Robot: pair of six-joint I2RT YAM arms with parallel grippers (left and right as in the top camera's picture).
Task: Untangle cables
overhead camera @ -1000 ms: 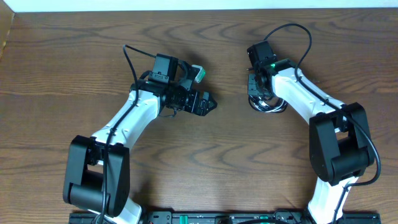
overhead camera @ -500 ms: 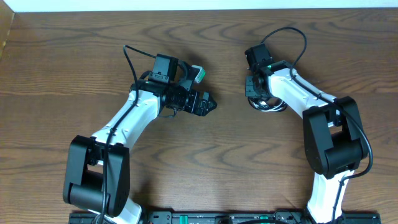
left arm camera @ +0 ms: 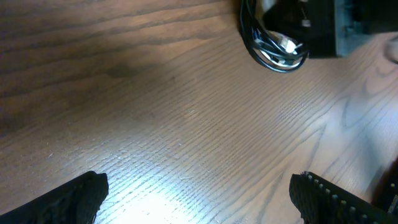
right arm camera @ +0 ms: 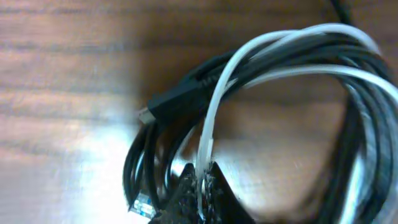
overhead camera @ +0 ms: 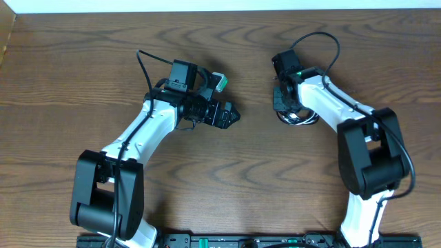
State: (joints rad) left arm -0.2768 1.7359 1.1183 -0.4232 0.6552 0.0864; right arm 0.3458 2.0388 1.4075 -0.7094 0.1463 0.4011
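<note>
The cables (overhead camera: 299, 119) lie as one small coil of black and white loops on the wooden table (overhead camera: 227, 179), under my right wrist. In the right wrist view the white cable (right arm camera: 206, 146) runs down between my fingertips, and the right gripper (right arm camera: 201, 167) is shut on it. The black cable (right arm camera: 186, 99), with its plug end, loops beside and under the white one. My right gripper (overhead camera: 287, 112) sits at the coil's left edge. My left gripper (overhead camera: 233, 116) (left arm camera: 199, 190) hovers open over bare wood, left of the coil. From that wrist the cables (left arm camera: 277, 53) show ahead, partly hidden by the right gripper.
The right arm's own thick black wire (overhead camera: 324, 38) arcs above its wrist. A light strip marks the table's far edge (overhead camera: 220, 5). A pale box corner (overhead camera: 5, 34) sits at the far left.
The right gripper has closed from partly open to pinched on the white cable, after shifting slightly left. The left arm has not moved.
</note>
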